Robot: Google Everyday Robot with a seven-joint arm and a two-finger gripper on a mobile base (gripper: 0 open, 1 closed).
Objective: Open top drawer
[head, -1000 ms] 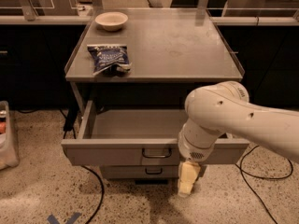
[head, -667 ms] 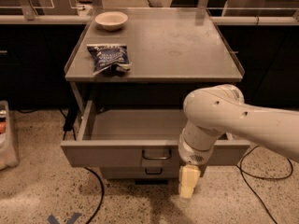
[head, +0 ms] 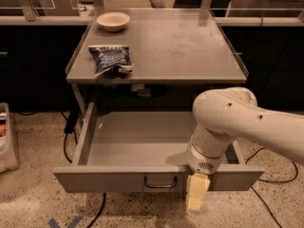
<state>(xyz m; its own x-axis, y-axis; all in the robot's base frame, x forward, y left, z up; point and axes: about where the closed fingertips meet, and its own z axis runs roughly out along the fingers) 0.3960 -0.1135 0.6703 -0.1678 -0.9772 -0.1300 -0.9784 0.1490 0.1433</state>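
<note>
The top drawer [head: 137,139] stands pulled far out from under the grey table, and its shallow grey tray shows bare. Its flat front [head: 99,180] faces me, with the small dark loop handle [head: 159,183] at centre. My gripper [head: 196,194] hangs pale and pointing down just in front of the drawer front. It is a little to the right of the handle and not around it. The white arm [head: 228,122] reaches over the drawer's right side and hides part of it. The two smaller drawers are hidden below.
On the table top [head: 190,46] lie a white bowl [head: 113,21] at the back left and a blue chip bag [head: 110,59] near the front left. A bin [head: 7,141] stands on the floor at the left. Cables [head: 71,127] run beside the table's legs.
The drawer front has come further out towards me and now covers the two lower drawers. The gripper has moved outward with it.
</note>
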